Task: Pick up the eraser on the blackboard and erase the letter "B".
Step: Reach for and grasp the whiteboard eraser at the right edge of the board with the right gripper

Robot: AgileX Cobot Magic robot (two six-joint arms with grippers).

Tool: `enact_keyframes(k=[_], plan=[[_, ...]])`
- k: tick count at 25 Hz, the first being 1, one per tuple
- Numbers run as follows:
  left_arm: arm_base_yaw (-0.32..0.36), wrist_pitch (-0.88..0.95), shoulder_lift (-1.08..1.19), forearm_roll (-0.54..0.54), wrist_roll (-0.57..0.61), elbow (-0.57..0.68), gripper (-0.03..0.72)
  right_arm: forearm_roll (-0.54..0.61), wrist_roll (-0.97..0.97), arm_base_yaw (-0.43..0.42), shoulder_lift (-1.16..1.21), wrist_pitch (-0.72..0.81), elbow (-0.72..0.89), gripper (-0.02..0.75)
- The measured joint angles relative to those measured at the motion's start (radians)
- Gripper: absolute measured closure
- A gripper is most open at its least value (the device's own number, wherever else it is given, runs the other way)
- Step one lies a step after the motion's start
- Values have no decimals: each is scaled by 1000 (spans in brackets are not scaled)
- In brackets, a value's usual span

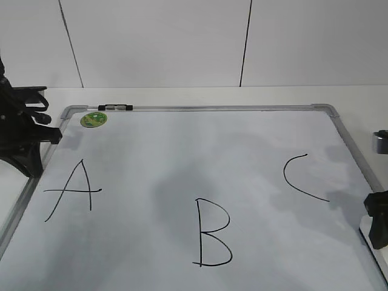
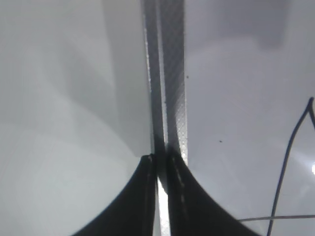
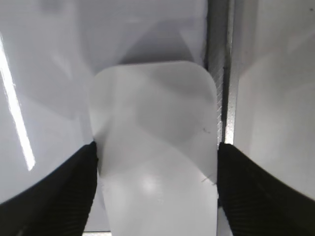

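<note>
The eraser point(image 3: 152, 123) is a flat white block lying on the whiteboard point(image 1: 200, 108) beside its right frame rail point(image 3: 219, 64). My right gripper point(image 3: 156, 162) has one finger against each long side of the eraser and is shut on it. In the exterior view this gripper point(image 1: 377, 224) is at the board's right edge and the eraser is partly hidden there. The letter "B" point(image 1: 212, 233) is at the front middle of the board, left of the right gripper. My left gripper point(image 2: 160, 162) is shut and empty over the board's left frame rail point(image 2: 172, 73); it also shows in the exterior view point(image 1: 33, 167).
A black "A" point(image 1: 73, 188) is at the left of the board and a black "C" point(image 1: 300, 179) at the right. A round green sticker point(image 1: 93, 119) and a small black clip point(image 1: 115, 107) are at the far left corner. A grey object point(image 1: 381, 142) stands off the right edge.
</note>
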Motion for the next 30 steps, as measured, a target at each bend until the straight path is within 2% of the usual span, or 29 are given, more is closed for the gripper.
enact_keyframes(k=[4, 9, 16, 30], plan=[[0, 0, 0, 0, 0, 0, 666, 0, 0, 0, 0, 0, 0, 139], [0, 0, 0, -3, 0, 0, 666, -3, 0, 0, 0, -6, 0, 75], [0, 0, 0, -2, 0, 0, 666, -1, 0, 0, 0, -3, 0, 72], [0, 0, 0, -5, 0, 0, 666, -4, -15, 0, -46, -9, 3, 167]])
